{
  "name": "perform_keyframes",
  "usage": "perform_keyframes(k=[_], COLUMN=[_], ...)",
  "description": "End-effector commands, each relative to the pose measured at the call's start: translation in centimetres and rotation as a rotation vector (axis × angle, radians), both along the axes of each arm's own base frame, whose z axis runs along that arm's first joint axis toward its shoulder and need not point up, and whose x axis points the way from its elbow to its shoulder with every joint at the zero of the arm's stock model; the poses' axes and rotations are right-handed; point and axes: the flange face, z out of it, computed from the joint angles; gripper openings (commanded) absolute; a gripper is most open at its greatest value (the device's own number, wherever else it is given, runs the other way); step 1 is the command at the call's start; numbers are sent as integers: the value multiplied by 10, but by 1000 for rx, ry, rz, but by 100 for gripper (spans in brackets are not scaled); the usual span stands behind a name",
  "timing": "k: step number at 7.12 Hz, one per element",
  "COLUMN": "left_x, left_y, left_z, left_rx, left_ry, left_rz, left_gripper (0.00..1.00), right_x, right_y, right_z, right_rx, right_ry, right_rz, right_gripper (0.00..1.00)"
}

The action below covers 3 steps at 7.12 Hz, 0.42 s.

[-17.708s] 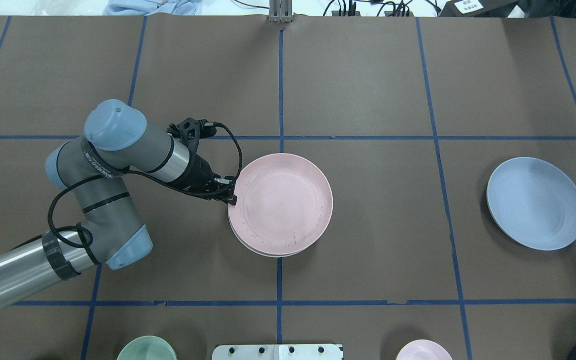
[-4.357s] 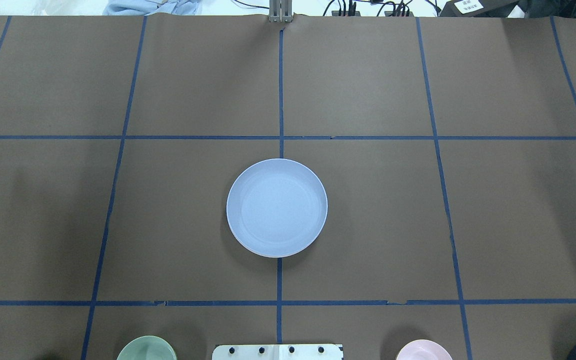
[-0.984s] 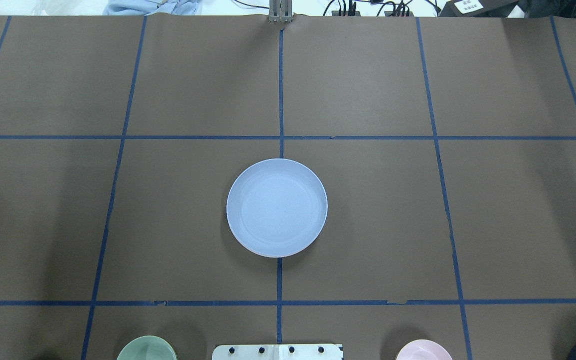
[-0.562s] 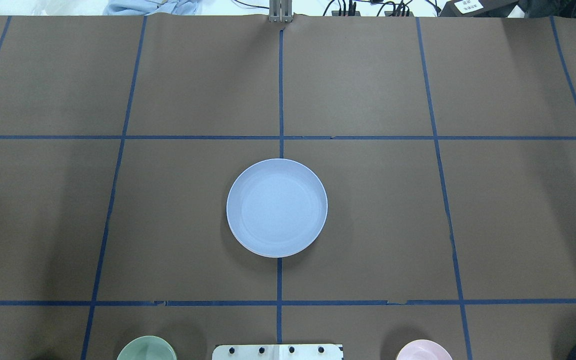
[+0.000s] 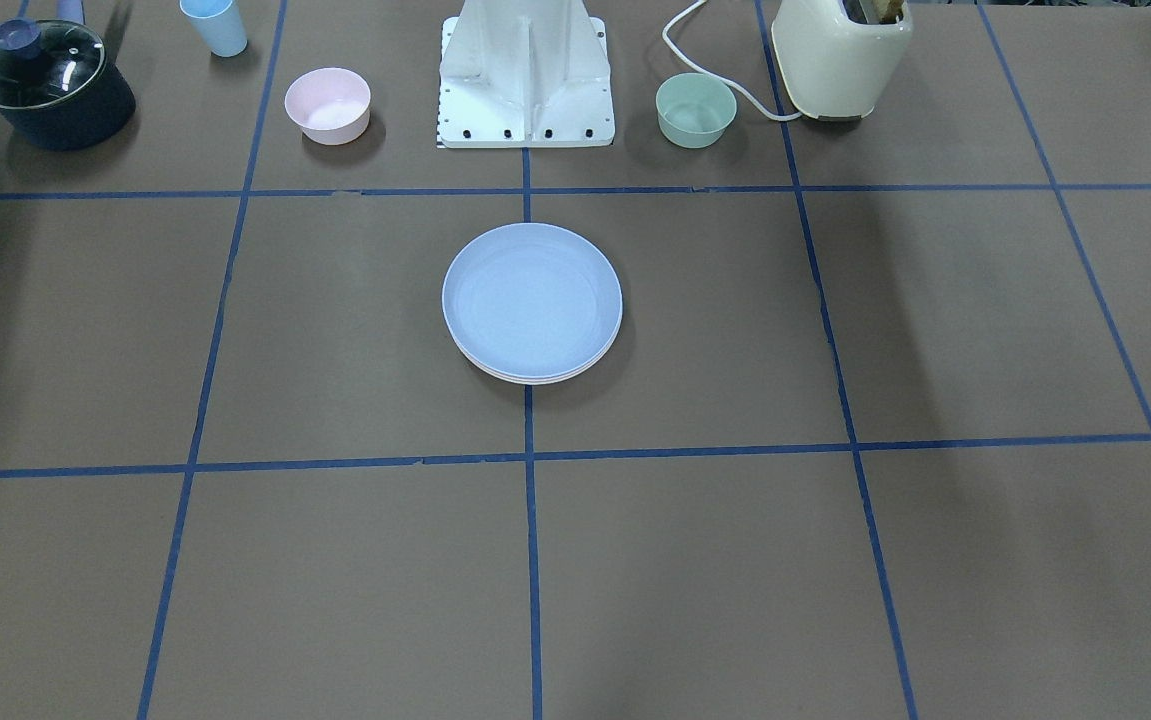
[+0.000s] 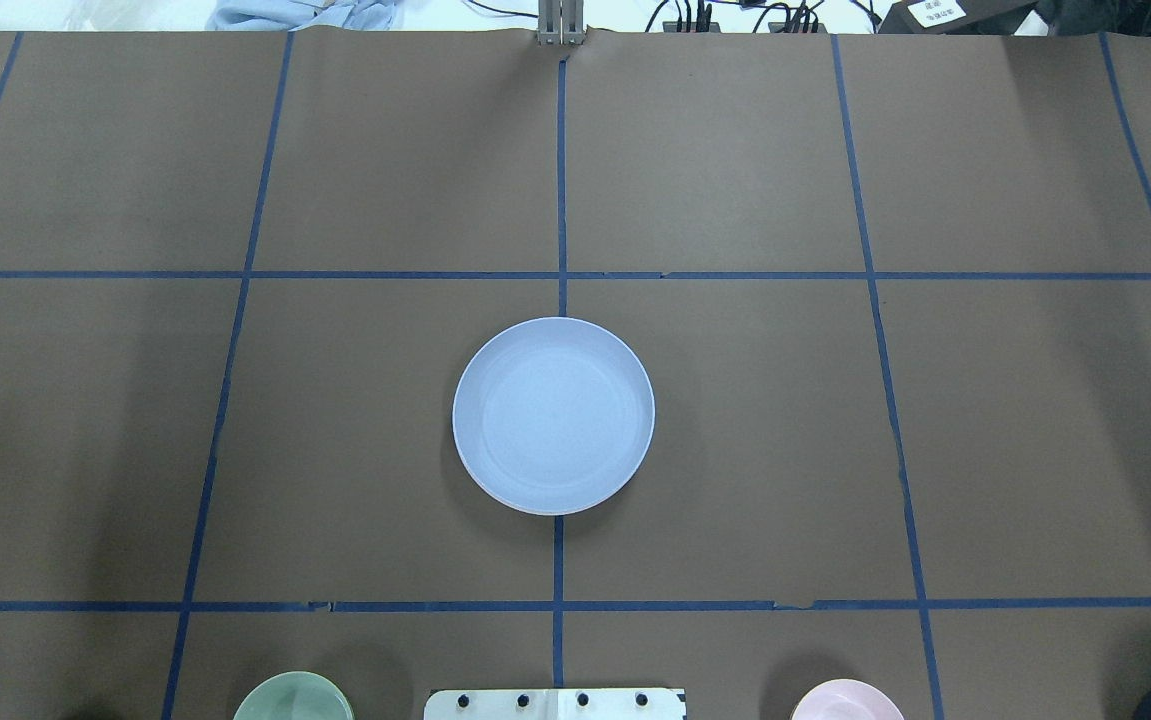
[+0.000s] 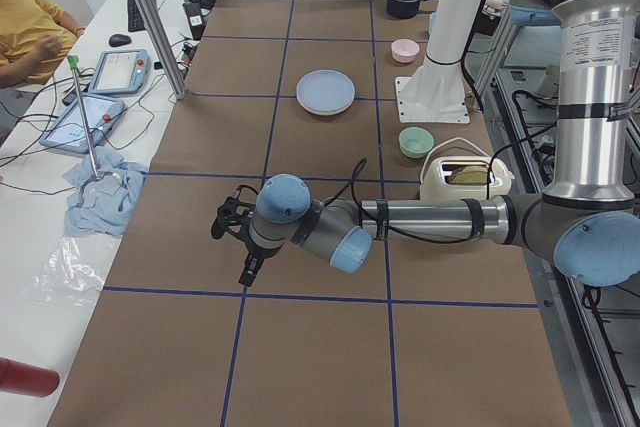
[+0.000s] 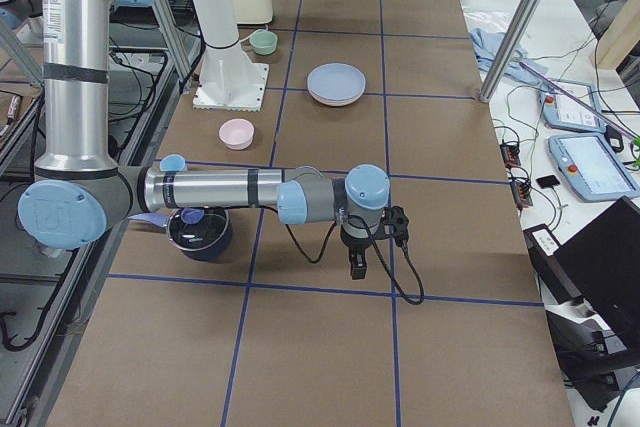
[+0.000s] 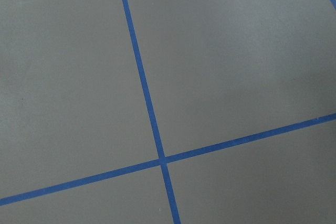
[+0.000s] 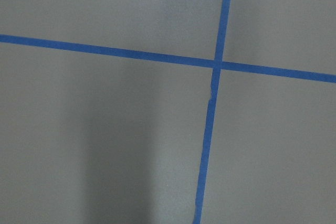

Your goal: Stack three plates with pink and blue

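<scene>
The light blue plate (image 6: 553,415) lies on top of a stack at the table's centre, also seen in the front-facing view (image 5: 532,300). Only pale rim edges (image 5: 535,379) of the plates under it show; the pink and cream plates are otherwise hidden. My left gripper (image 7: 248,270) shows only in the exterior left view, pointing down over bare table far from the stack; I cannot tell if it is open or shut. My right gripper (image 8: 358,268) shows in the exterior right view and at the top edge of the left one, likewise far from the stack; its state cannot be told. Both wrist views show only table and blue tape, but for a red object in the left one's top left corner.
By the robot base (image 5: 525,75) stand a small pink bowl (image 5: 327,104), a mint-green bowl (image 5: 696,110), a cream toaster (image 5: 840,55), a dark lidded pot (image 5: 50,85) and a blue cup (image 5: 215,25). A person sits at the side desk (image 7: 30,32).
Since 17.7 s ago the blue plate has gone from the right onto the pink plate, and the left arm has left the overhead view. Nothing has moved in the last second.
</scene>
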Motion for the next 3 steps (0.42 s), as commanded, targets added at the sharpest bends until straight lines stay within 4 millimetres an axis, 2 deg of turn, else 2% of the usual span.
perform_keyframes(k=[1, 3], left_x=[0, 0], left_y=[1, 1], left_z=[0, -1], left_rx=[-2, 3], left_ry=[0, -1], left_rz=[-1, -1], left_gripper=[100, 100], right_x=[0, 0], right_y=[0, -1], right_z=[2, 4], right_rx=[-5, -9], right_ry=[0, 1], right_rz=[1, 1], right_gripper=[100, 100])
